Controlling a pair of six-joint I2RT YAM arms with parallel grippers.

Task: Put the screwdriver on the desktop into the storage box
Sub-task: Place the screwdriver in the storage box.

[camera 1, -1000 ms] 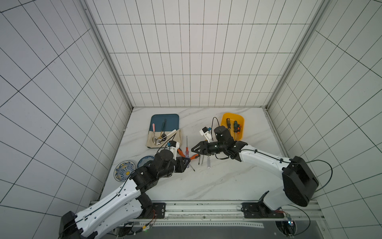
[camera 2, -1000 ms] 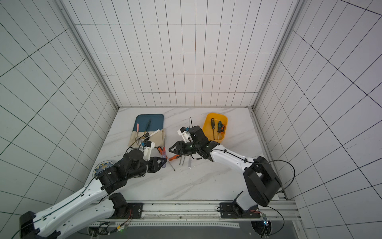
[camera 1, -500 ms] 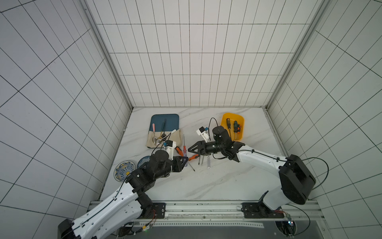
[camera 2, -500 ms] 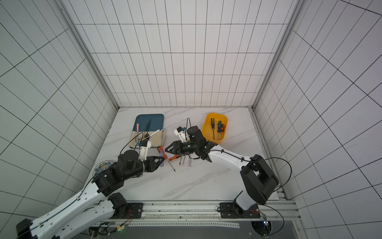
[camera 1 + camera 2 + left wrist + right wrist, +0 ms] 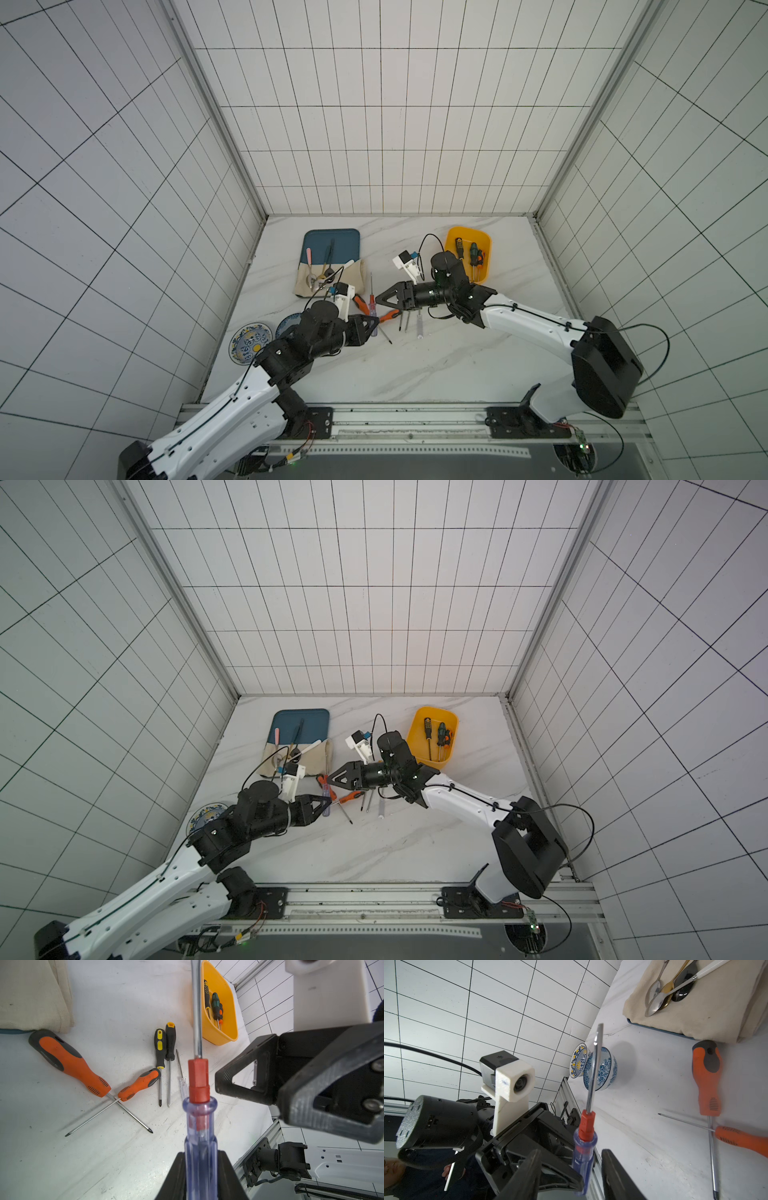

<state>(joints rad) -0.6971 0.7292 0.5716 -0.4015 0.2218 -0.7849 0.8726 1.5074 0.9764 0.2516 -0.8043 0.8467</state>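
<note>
My left hand holds the blue-handled screwdriver over the bench. My right hand is just beside it, tip to tip. An orange-handled screwdriver lies close by. The yellow storage box behind already contains others.

No text, label, brand or number is legible on anything in view.

Toward us from the storage box, loose screwdrivers litter the desktop, and over them the left gripper, clamping a blue-handled screwdriver, meets the right gripper straddling it. The right arm's wrist overhangs the box's near corner. Nearer us than that clutter we find open marble.
</note>
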